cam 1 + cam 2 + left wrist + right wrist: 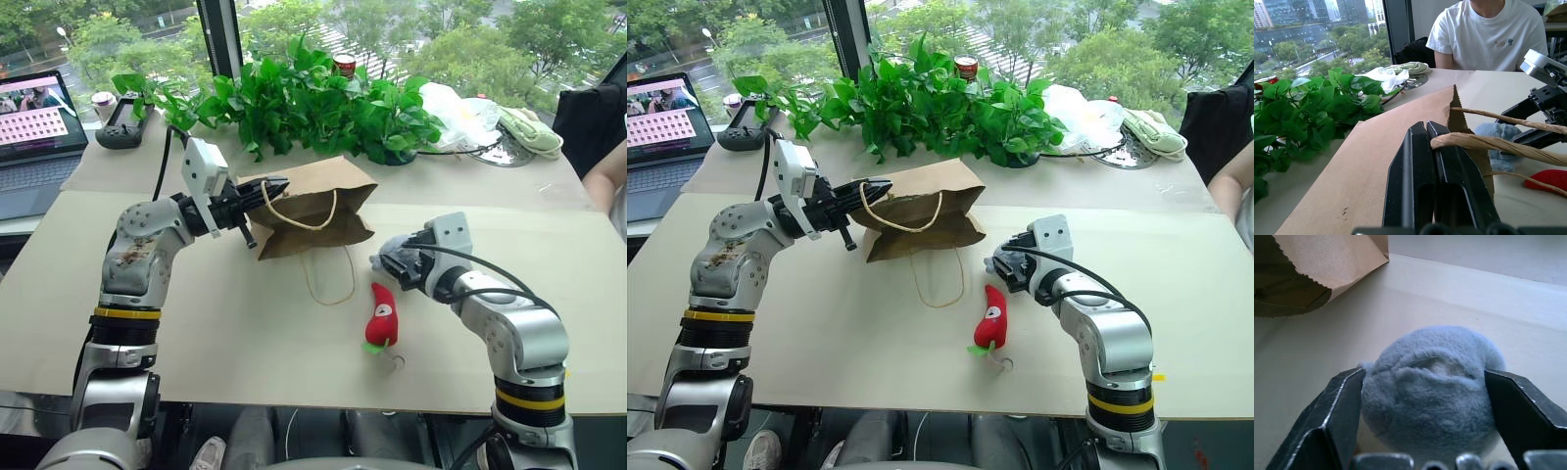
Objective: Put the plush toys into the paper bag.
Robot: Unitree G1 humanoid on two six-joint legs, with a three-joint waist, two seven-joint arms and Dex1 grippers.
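Crinkled brown kraft paper bag (pixel 312 217) lies on the beige worktop (pixel 196 323), mouth toward the right arm, inside dark. Left gripper (pixel 272 186) clamped on its twisted cord handle (pixel 1498 144). Fuzzy round grey-blue plush (pixel 1430 387) sits between the right gripper (pixel 392 260) fingers, pads at both sides. Red chili plush (pixel 381 317) lies just beside the right gripper, near the bag

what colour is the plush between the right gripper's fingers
Grey-blue plush toy, fuzzy all over; clearest in the right wrist view.

Matt brown paper bag (pixel 312 211); fuzzy grey-blue plush toy (pixel 1430 387); glossy black hand fingers (pixel 1415 186).
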